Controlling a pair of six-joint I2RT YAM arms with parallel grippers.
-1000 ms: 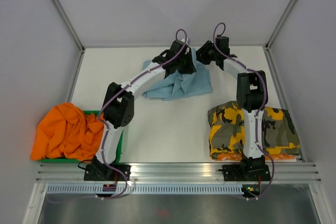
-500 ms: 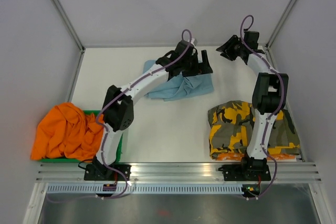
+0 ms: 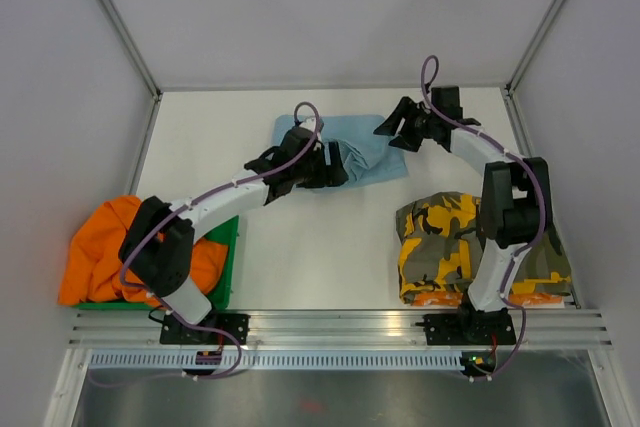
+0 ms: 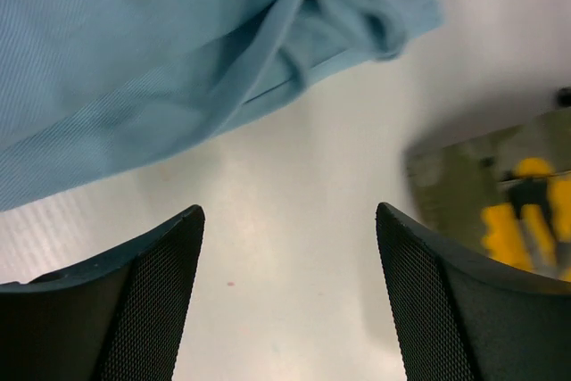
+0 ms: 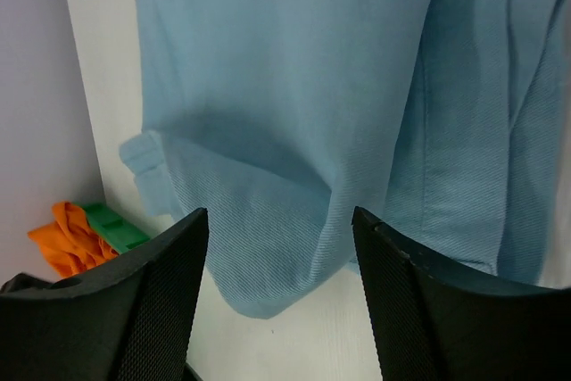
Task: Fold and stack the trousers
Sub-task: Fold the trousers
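Note:
Light blue trousers point(image 3: 362, 150) lie folded at the back middle of the table. My left gripper point(image 3: 336, 164) is open at their near left edge, with only bare table between its fingers point(image 4: 290, 211); the blue trousers point(image 4: 161, 51) fill the top of the left wrist view. My right gripper point(image 3: 393, 133) hovers open over their right edge, holding nothing point(image 5: 279, 213), above the blue trousers point(image 5: 303, 104). Folded camouflage trousers point(image 3: 445, 247) lie at the near right beside the right arm. Orange trousers point(image 3: 105, 257) sit bunched at the near left.
A green bin point(image 3: 228, 247) holds the orange trousers at the left edge. Grey walls close in the table on three sides. A metal rail point(image 3: 340, 325) runs along the near edge. The camouflage trousers point(image 4: 500, 194) show right of the left fingers.
The left gripper opened, let go of the blue trousers and drew back toward the near left. The right gripper swung out to the far right, then back over the trousers. The trousers now lie flatter.

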